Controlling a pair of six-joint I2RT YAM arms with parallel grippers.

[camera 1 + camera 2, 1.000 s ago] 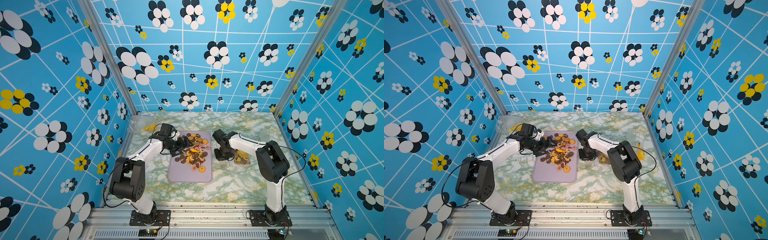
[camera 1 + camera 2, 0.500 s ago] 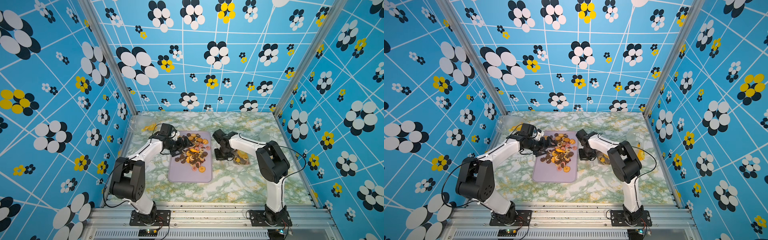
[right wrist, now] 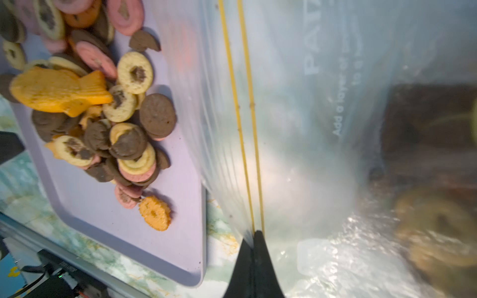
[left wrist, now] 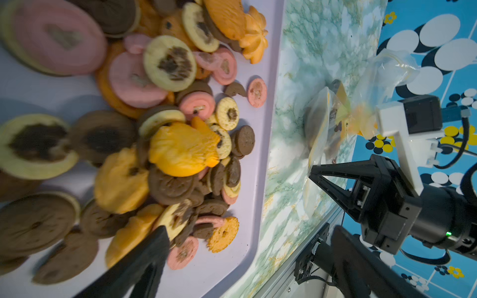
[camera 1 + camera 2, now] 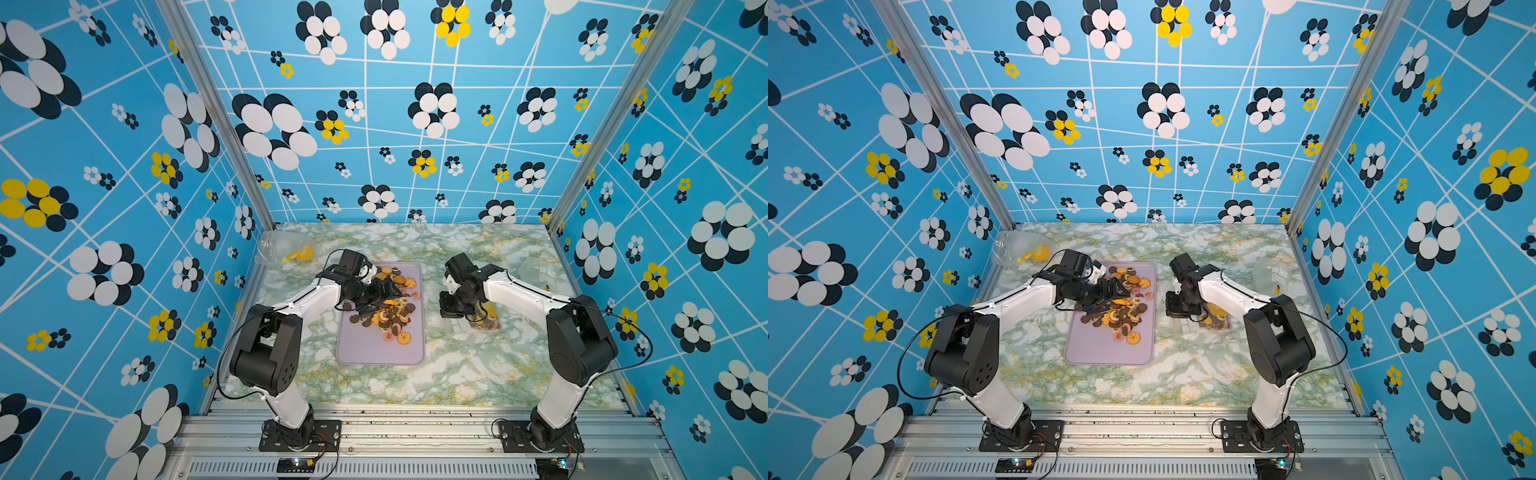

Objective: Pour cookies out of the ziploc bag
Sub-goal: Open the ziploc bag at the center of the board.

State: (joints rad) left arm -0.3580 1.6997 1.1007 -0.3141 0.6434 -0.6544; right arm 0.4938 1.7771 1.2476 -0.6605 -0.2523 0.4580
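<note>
My right claw [image 3: 254, 238] is pinched tight on the zip edge of the ziploc bag [image 3: 309, 123], both black fingers meeting just where the twin yellow zip lines run in. The bag lies on the marbled worktop [image 5: 457, 386], just beside the right long edge of the lilac tray [image 5: 376, 351], between the tray and the worktop's right edge. Through the clear plastic I make out a few cookies [image 3: 436, 227], brown and tan, too blurred to count. My left claw [image 5: 384, 293] stands wide open with nothing in it, low over the heap [image 5: 388, 320] of brown, pink and orange-tan cookies on the tray's far half. In my left wrist view one of its fingers [image 4: 152, 252] reaches the heap's edge; whether it touches, I cannot tell. An orange fish-shaped piece [image 4: 182, 149] sits on top of the heap. A clear bag [image 5: 286, 249] with something yellow inside lies in the worktop's far left corner, and another crumpled bag [image 5: 536, 268] lies by the right edge.
</note>
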